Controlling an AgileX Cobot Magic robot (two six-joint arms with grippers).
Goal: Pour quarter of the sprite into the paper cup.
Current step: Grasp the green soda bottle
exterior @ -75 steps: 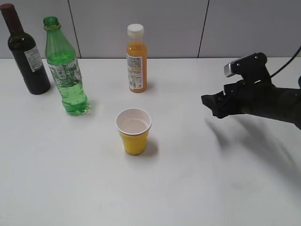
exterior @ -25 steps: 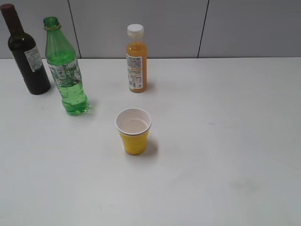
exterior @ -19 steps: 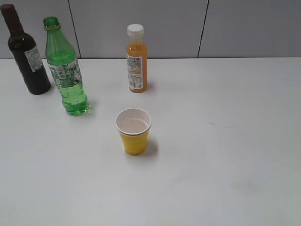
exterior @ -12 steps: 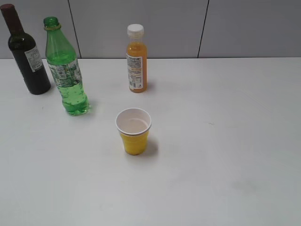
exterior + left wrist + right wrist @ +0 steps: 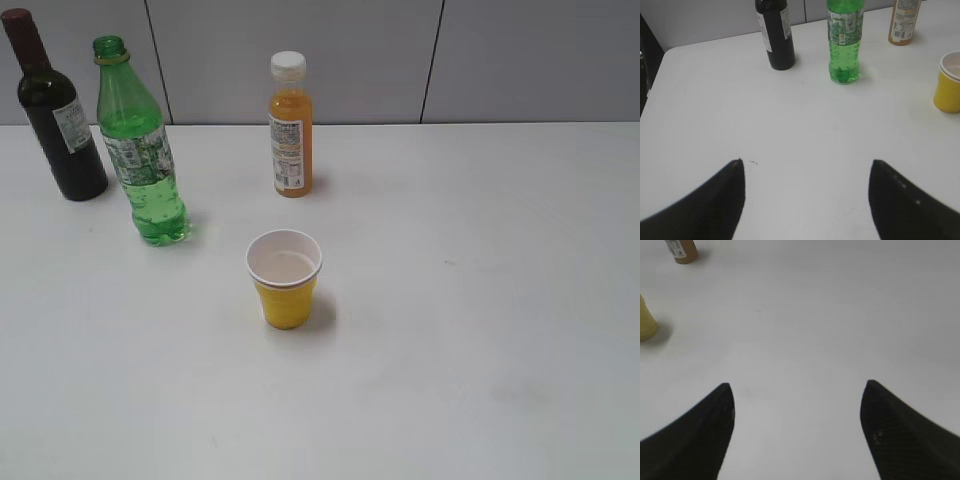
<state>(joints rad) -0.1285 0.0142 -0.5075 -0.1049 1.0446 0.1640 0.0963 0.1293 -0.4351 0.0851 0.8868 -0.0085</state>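
The sprite (image 5: pixel 140 150), a tall green bottle with a green cap, stands upright at the back left of the white table (image 5: pixel 480 300); it also shows in the left wrist view (image 5: pixel 844 40). The paper cup (image 5: pixel 285 278), yellow with a white inside, stands upright near the middle; it shows at the right edge of the left wrist view (image 5: pixel 949 82) and the left edge of the right wrist view (image 5: pixel 646 320). Neither gripper shows in the exterior view. My left gripper (image 5: pixel 807 167) is open and empty, well short of the sprite. My right gripper (image 5: pixel 797 390) is open and empty over bare table.
A dark wine bottle (image 5: pixel 55 110) stands at the back left beside the sprite and shows in the left wrist view (image 5: pixel 775 32). An orange juice bottle (image 5: pixel 290 125) with a white cap stands behind the cup. A grey wall (image 5: pixel 500 60) runs behind the table.
Three seconds ago the right arm reached into the exterior view from the right; it has since withdrawn out of that view. The bottles and cup have not moved.
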